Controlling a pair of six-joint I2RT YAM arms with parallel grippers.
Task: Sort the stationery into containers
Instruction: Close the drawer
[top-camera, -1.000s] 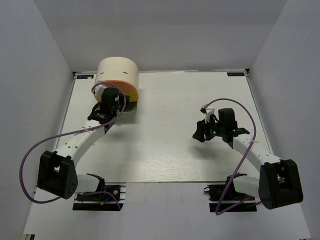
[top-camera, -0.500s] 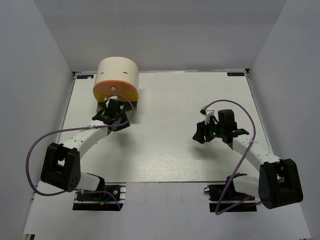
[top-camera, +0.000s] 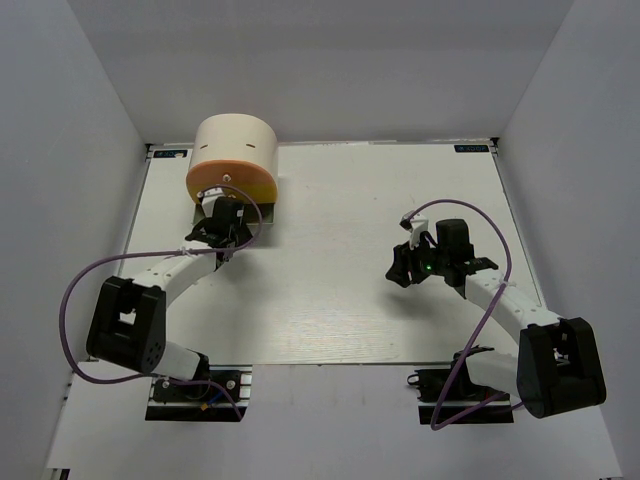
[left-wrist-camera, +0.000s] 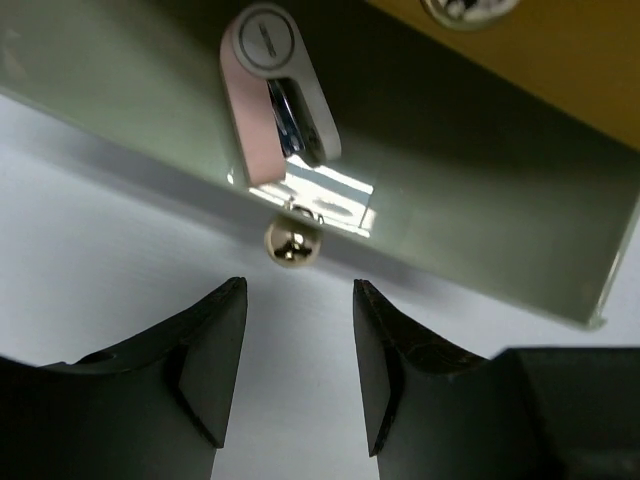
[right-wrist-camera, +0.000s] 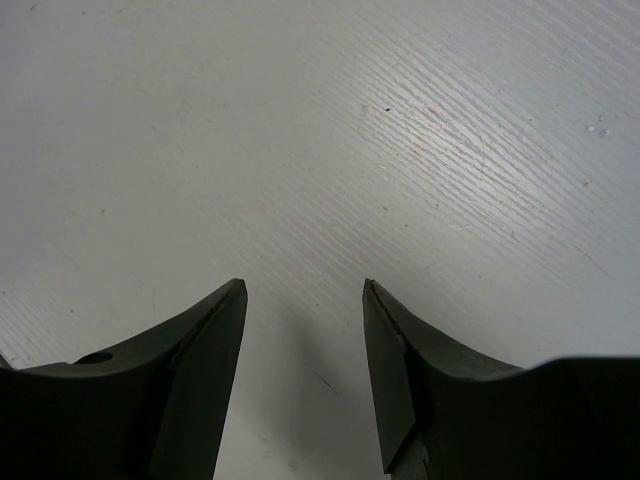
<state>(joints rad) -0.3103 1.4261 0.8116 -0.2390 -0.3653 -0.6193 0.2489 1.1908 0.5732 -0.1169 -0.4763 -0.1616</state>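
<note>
The cream cylindrical box (top-camera: 236, 146) stands at the back left, with an orange tier (top-camera: 230, 181) below its top. A grey-green drawer (left-wrist-camera: 470, 200) at its base is pulled out. A pinkish-white stapler (left-wrist-camera: 262, 95) lies inside it. The drawer's pale knob (left-wrist-camera: 292, 243) sits just beyond my left gripper (left-wrist-camera: 298, 300), which is open and empty, level with the knob and not touching it. In the top view my left gripper (top-camera: 222, 230) is right in front of the box. My right gripper (right-wrist-camera: 305, 290) is open and empty over bare table at mid right (top-camera: 402, 266). Markers and erasers are out of view.
A second knob (left-wrist-camera: 468, 8) shows on the orange tier above the drawer. White walls close in the table on the left, right and back. The white table (top-camera: 340, 300) lies between the arms.
My left gripper has drawn back from over the box's front to just before the drawer knob, and its arm has swung inward. The right arm has not moved.
</note>
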